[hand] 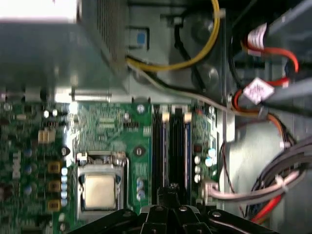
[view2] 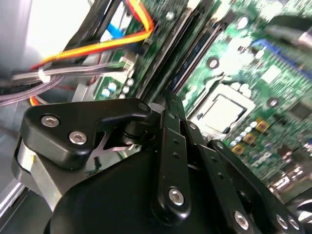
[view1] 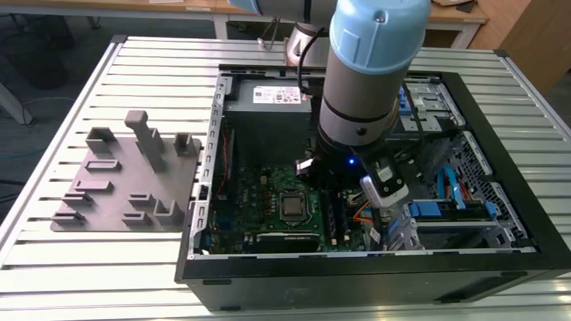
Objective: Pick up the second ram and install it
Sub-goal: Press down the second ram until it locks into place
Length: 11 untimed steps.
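My gripper (view1: 333, 199) reaches down inside the open computer case (view1: 205, 200), right over the long black memory slots (view1: 335, 224). In both wrist views the fingertips (hand: 171, 189) (view2: 168, 100) are pressed together, with their ends at the slots (hand: 170, 141) (view2: 195, 46). The slots run in a dark pair beside the processor socket (hand: 100, 187). The second ram is hidden: I cannot tell it apart from the dark slots under the fingers, nor whether a stick sits between them.
The grey fixture plate (view1: 116, 194) with upright posts lies on the slatted table at the exterior view's left. Inside the case are the power supply (view1: 267, 100), drive bays (view1: 446, 207) and orange, red and yellow cables (view2: 97, 46) close to the slots.
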Each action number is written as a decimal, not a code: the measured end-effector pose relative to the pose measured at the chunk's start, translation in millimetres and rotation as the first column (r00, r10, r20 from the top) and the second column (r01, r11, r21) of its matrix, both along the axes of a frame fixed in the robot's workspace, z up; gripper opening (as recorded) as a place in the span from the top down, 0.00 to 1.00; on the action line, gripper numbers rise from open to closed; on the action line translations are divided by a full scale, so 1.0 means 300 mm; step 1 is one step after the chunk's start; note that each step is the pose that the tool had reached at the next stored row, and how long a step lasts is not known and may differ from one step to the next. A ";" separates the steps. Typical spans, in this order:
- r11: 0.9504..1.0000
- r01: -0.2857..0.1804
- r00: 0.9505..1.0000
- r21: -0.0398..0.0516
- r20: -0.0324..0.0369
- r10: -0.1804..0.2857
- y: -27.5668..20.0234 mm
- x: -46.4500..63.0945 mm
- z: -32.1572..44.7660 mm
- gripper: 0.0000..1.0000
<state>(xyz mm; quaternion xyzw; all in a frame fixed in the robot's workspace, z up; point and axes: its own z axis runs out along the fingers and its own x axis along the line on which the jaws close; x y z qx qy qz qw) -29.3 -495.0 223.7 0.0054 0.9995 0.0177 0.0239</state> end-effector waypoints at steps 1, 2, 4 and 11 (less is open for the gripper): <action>1.000 0.000 1.000 -0.001 0.000 0.000 -0.010 0.000 -0.001 0.93; 1.000 0.000 1.000 -0.002 0.000 0.000 -0.017 0.000 -0.001 0.93; 1.000 0.000 1.000 -0.003 0.000 0.000 -0.026 0.000 -0.003 0.93; 1.000 0.000 1.000 -0.004 -0.001 0.000 -0.031 0.000 -0.015 0.93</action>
